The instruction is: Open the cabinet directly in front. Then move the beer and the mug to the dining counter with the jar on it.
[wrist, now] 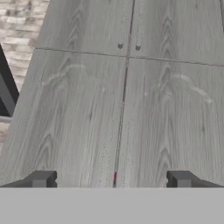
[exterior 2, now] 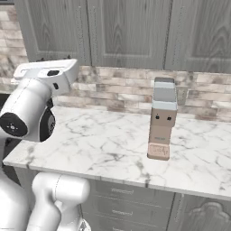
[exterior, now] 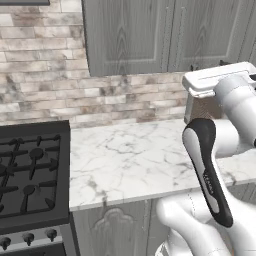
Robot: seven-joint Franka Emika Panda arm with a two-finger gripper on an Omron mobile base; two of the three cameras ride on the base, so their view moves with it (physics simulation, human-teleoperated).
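The grey wood-grain cabinet hangs on the wall above the worktop with both doors shut. In the hand view I look up along its two door fronts, with the seam between them near the middle. My gripper is open, its fingertips wide apart with nothing between them. It points at the doors from just below their lower edge. The beer, the mug, the jar and the dining counter are out of view.
A marble worktop lies below the cabinet, in front of a brick backsplash. A black stove adjoins it on the left. A tall tan-and-grey box stands on the worktop's right part.
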